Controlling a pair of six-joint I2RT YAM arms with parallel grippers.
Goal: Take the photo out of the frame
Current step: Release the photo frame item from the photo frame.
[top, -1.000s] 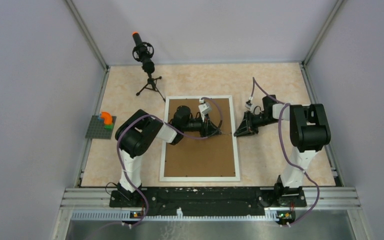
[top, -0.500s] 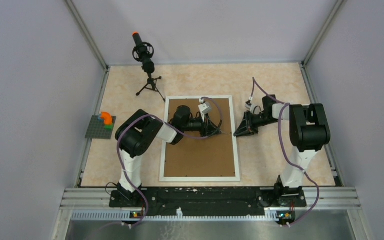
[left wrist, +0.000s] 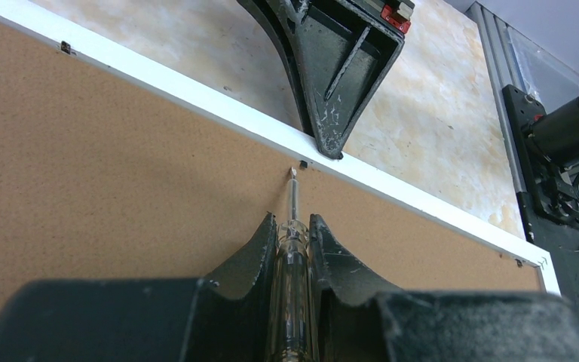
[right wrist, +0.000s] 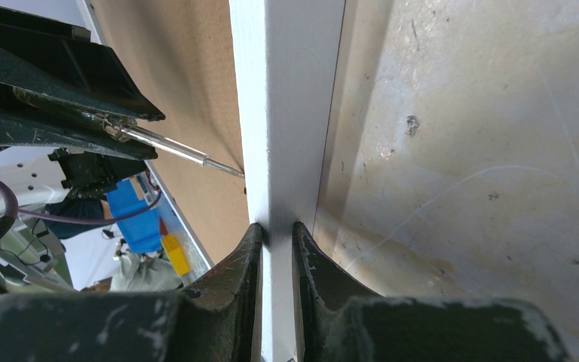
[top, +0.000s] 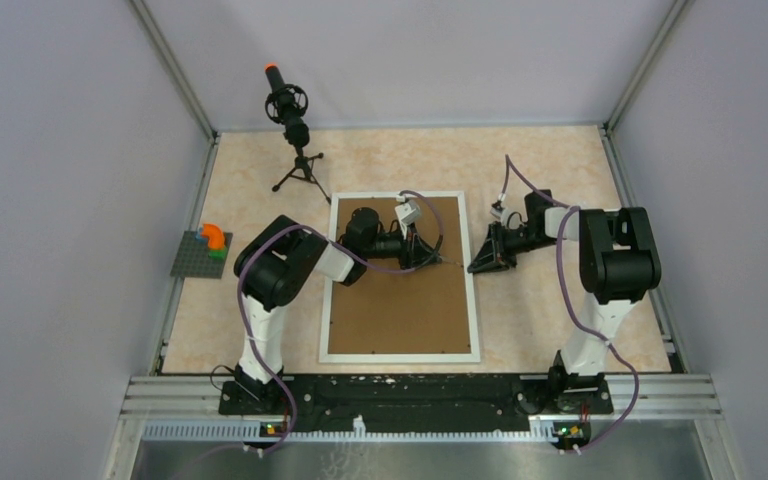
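Your L arm reaches right over the frame (top: 474, 310), which lies face-down mid-table w/ brown board (top: 400, 310) up; photo can't be seen. L gripper (left wrist: 292, 223) clamps a clear-handled screwdriver (left wrist: 292, 260). Wrist cam shows the tip just short of a small tab (left wrist: 304, 163); top cam doesn't. R gripper (right wrist: 275, 230) has jaws near-closed, tips on the right border.

text: none legible | labels: none legible | numbers, signs: none legible

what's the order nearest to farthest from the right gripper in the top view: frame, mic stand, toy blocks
1. frame, its right border under the right gripper tips
2. mic stand, far side, left
3. toy blocks, left table edge
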